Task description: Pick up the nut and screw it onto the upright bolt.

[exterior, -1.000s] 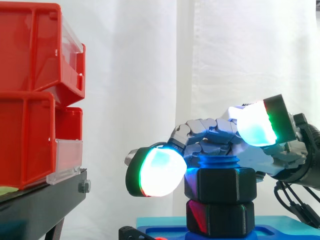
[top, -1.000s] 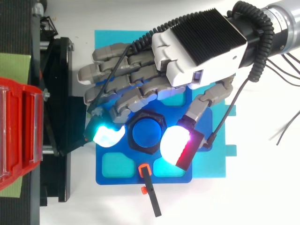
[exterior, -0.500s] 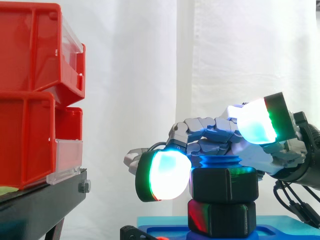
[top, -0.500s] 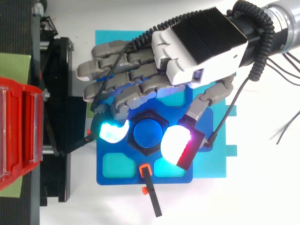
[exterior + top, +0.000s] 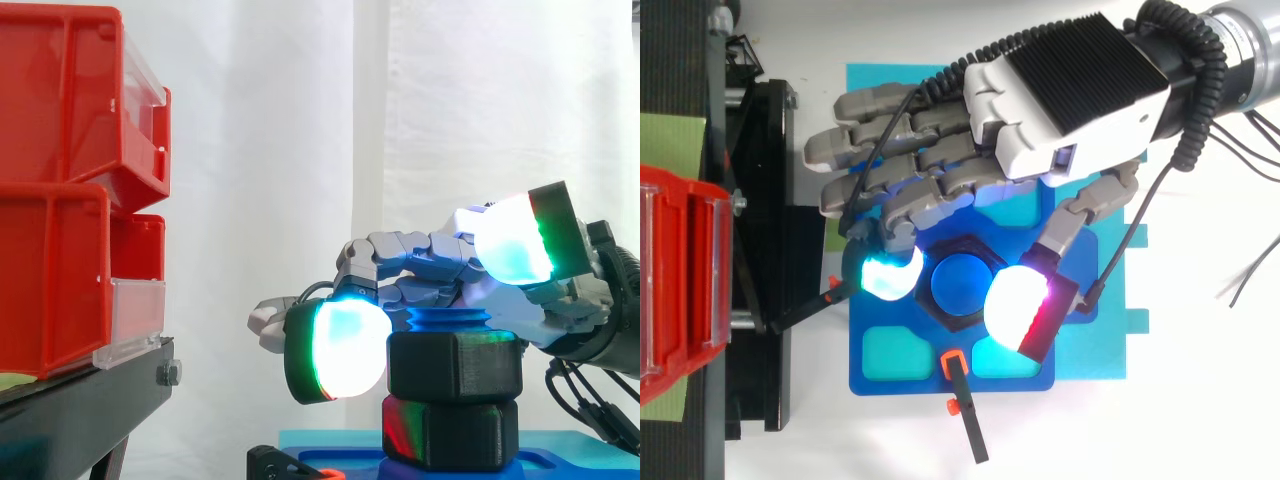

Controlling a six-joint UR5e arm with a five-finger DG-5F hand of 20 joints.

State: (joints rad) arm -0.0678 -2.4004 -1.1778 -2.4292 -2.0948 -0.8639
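Note:
A black hex nut [image 5: 455,365] sits on the blue threaded bolt [image 5: 440,320], above a second black hex piece [image 5: 450,435] at the bolt's foot. From above, the nut [image 5: 936,312] rings the blue bolt top [image 5: 960,287]. My hand [image 5: 1070,90] reaches over it from the right. One glowing fingertip [image 5: 885,275] is near the nut's left side and the glowing thumb pad [image 5: 1015,308] is above its right side, so the nut is not yet pinched between them. The other fingers are loosely bent above the bolt. In the side view the hand [image 5: 450,270] lies just behind and above the nut.
The bolt stands on a blue plate [image 5: 915,378] with teal recesses, on a cyan mat [image 5: 1110,350]. Red bins [image 5: 60,200] on a black stand [image 5: 80,410] lie to the left. A black tool with an orange clip [image 5: 965,415] lies at the plate's front edge.
The cyan-green fingertip has moved right, closing towards the nut's side. Nut, bolt and plate have shifted slightly right.

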